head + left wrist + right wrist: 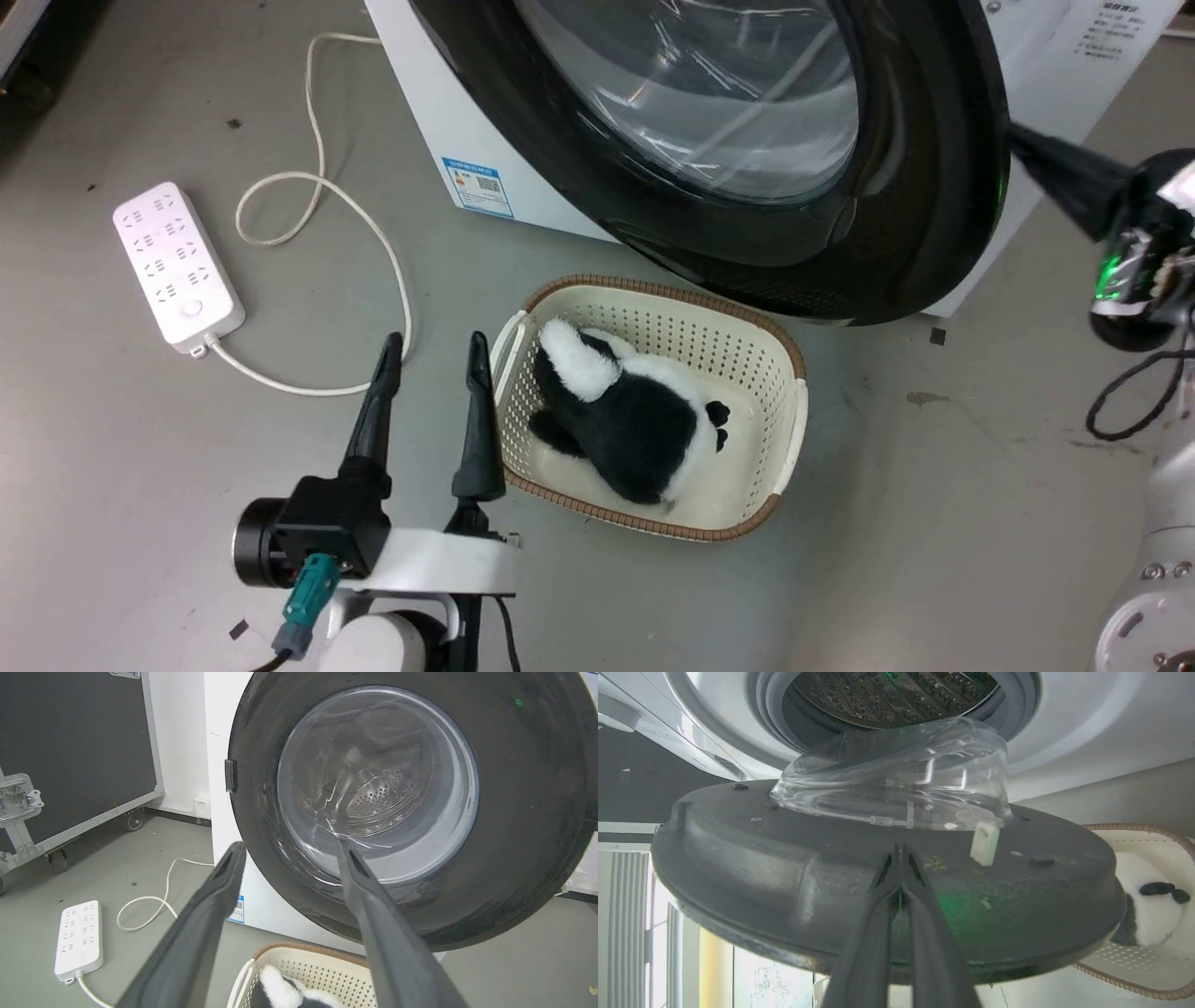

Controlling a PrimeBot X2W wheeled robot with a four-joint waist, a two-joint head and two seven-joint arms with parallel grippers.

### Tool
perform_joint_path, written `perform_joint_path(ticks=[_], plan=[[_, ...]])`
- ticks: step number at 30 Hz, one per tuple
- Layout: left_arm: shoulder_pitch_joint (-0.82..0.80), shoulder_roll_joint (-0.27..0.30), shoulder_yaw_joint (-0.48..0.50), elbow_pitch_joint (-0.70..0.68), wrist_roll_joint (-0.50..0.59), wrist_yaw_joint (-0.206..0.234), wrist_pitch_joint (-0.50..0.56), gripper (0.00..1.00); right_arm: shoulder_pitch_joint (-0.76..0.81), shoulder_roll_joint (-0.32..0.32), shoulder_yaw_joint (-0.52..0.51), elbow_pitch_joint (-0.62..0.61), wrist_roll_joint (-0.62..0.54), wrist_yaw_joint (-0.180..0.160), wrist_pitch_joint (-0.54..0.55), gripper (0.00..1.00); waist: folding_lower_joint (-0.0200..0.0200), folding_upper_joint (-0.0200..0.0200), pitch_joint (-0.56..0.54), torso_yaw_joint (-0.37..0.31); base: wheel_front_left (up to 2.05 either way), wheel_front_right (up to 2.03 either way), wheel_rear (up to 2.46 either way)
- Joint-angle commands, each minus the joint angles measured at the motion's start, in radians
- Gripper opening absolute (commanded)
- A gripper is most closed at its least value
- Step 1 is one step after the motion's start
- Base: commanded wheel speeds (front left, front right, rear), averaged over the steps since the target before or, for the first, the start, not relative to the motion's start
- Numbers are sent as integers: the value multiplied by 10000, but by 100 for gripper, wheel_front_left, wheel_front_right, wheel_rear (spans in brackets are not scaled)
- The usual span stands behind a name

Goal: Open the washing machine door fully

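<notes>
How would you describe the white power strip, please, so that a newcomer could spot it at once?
Start at the white washing machine with its black-rimmed washing machine door. On the grey floor to the robot's left of it, at the end of a looping white cable, lies the power strip. It is the flat white block dotted with socket holes, unlike the cream basket.

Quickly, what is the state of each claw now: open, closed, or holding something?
Left claw: open, holding nothing.
Right claw: closed, holding nothing, tips at the inner side of the washing machine door.
</notes>
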Motion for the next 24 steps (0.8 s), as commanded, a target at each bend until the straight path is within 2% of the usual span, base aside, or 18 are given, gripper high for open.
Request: perform_joint_path(ticks=[1, 8, 12, 18, 24], plan=[[138, 14, 10, 16, 38, -63, -53, 100, 258, 36, 341, 192, 170, 12, -81, 0, 3, 0, -12, 45, 0, 0, 0], [330, 14, 38, 94, -4, -114, -53, 100, 1155, 36, 1659, 500, 1107, 12, -174, 0, 3, 0, -307, 319, 0, 0, 0], [527, 14, 65, 189, 14, -174, -53, 100, 1860, 37, 2577, 548, 2106, 12, -179, 0, 3, 0, -666, 455, 0, 0, 0], [911, 14, 77, 337, 86, -308, -53, 100, 3208, 37, 4868, 126, 4494, 12, -400, 0, 3, 0, -1179, 575, 0, 0, 0], [1240, 14, 70, 454, 97, -437, -53, 100, 4702, 37, 7601, -1029, 6507, 12, -1415, 0, 3, 0, -1440, 639, 0, 0, 0]])
